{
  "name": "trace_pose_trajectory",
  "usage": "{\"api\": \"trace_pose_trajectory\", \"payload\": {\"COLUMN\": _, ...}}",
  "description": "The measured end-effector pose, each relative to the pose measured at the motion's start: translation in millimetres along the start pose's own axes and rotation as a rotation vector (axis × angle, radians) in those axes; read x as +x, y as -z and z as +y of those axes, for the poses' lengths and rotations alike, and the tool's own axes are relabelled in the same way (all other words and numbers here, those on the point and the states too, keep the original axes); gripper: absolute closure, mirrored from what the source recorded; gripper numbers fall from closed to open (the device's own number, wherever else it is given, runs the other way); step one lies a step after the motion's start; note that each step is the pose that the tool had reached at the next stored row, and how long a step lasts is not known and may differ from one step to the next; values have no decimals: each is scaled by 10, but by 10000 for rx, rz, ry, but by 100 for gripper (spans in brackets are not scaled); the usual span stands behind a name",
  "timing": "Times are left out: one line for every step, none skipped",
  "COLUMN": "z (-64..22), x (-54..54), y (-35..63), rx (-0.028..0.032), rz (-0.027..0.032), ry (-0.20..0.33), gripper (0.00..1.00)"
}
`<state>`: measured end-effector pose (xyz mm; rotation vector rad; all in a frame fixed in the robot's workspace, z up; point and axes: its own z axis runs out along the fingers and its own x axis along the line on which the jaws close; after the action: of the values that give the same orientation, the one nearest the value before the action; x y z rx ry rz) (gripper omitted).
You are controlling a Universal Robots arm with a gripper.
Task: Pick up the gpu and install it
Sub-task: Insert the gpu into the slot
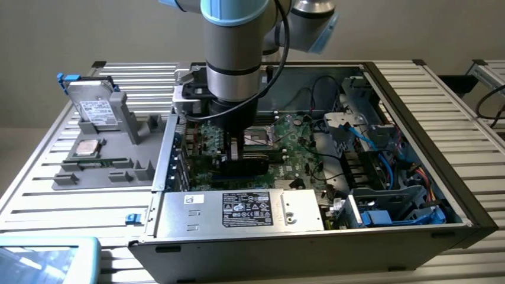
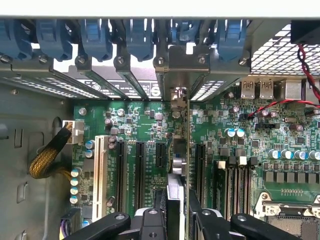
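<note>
A: Holding the gpu on edge, upright between the end effector fingers, clamped on both faces; card down inside the computer case, over the motherboard.

B: Reason for the edge-on hold?

A: Keeps the connector edge facing the board and the metal bracket end toward the rear slot openings. Appears lined up with one expansion slot; cannot tell whether fully seated, contact edge hidden behind the fingers.

B: Room either side?

A: Tight. Black expansion slots just beside on one face, another slot and memory sockets near the other. White slot farther out. Blue retention clips along the rear wall, directly beyond the bracket.

B: Outside the card zone?

A: In the exterior view, arm descending vertically through the open top of the case. Power supply near the front wall, cables and drive bay toward the exterior view's right, well apart from the card. Grey fixture tray with a hard drive on the desk, at the exterior view's left, clear of the arm.
</note>
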<state>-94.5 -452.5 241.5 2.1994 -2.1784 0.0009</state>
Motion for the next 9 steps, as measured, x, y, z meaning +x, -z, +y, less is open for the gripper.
{"api": "trace_pose_trajectory", "payload": {"z": 0, "x": 4, "y": -1, "rx": -4, "rz": -1, "ry": 7, "gripper": 72}}
{"api": "trace_pose_trajectory", "payload": {"z": 0, "x": 3, "y": -1, "rx": -7, "rz": 0, "ry": 8, "gripper": 72}}
{"api": "trace_pose_trajectory", "payload": {"z": 0, "x": 4, "y": 0, "rx": -11, "rz": 1, "ry": 8, "gripper": 72}}
{"api": "trace_pose_trajectory", "payload": {"z": 0, "x": 4, "y": 0, "rx": -23, "rz": 3, "ry": 9, "gripper": 72}}
{"api": "trace_pose_trajectory", "payload": {"z": 0, "x": 4, "y": 1, "rx": -30, "rz": 3, "ry": 10, "gripper": 72}}
{"api": "trace_pose_trajectory", "payload": {"z": 0, "x": 4, "y": 1, "rx": -32, "rz": 3, "ry": 9, "gripper": 72}}
{"api": "trace_pose_trajectory", "payload": {"z": 0, "x": 4, "y": 1, "rx": -34, "rz": 3, "ry": 9, "gripper": 72}}
{"api": "trace_pose_trajectory", "payload": {"z": 0, "x": 4, "y": 1, "rx": -35, "rz": 3, "ry": 9, "gripper": 72}}
{"api": "trace_pose_trajectory", "payload": {"z": 1, "x": 4, "y": 1, "rx": -34, "rz": 3, "ry": 9, "gripper": 72}}
